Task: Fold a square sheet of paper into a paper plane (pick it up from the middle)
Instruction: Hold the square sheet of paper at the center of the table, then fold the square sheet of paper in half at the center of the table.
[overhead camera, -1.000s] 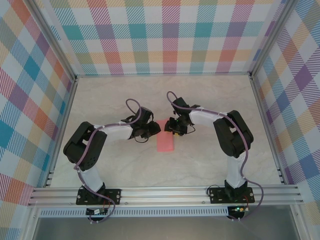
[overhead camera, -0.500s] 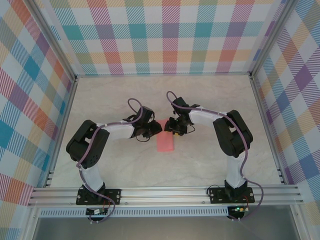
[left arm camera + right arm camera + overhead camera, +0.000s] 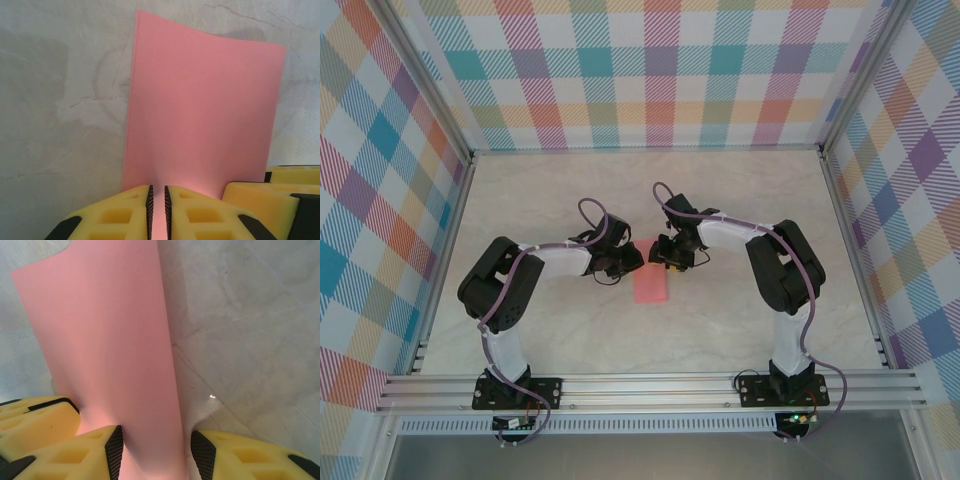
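There is one square sheet of paper (image 3: 650,285), salmon pink and lying as a narrow strip at the middle of the marbled bench (image 3: 740,200). Two hands meet at its far end, one from each side. The left hand (image 3: 157,192) has its two yellow fingers drawn in to a thin slit, not yet pinching the sheet. The right hand (image 3: 156,440) has its two fingers standing apart, with the strip running between them. I can't tell whether they press on it.
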Motion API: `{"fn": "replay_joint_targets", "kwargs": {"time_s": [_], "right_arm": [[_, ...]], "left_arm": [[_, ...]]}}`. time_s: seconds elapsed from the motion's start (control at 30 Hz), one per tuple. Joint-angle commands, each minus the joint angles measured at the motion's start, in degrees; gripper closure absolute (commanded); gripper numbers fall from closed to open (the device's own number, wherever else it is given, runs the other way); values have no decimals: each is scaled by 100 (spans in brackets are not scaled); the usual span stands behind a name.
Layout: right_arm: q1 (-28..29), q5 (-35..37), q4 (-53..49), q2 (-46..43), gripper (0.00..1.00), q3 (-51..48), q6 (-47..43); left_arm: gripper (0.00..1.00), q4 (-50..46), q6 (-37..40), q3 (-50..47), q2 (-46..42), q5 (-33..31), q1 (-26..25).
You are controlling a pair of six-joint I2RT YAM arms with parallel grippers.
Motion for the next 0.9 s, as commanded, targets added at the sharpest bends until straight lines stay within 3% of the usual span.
{"fn": "replay_joint_targets", "kwargs": {"time_s": [0.0, 0.3, 0.57, 0.87], "right_arm": [[-100, 711, -78, 556, 53, -268, -122], [-107, 664, 24, -764, 48, -388, -274], [-95, -824, 632, -963, 79, -666, -818], [-100, -1613, 874, -831, 84, -662, -996]], "left_arm": [[84, -350, 52, 109, 134, -96, -127], [87, -625, 73, 102, 239, -222, -128], [88, -662, 76, 122, 351, -211, -135], [88, -746, 66, 176, 417, -231, -135]]}}
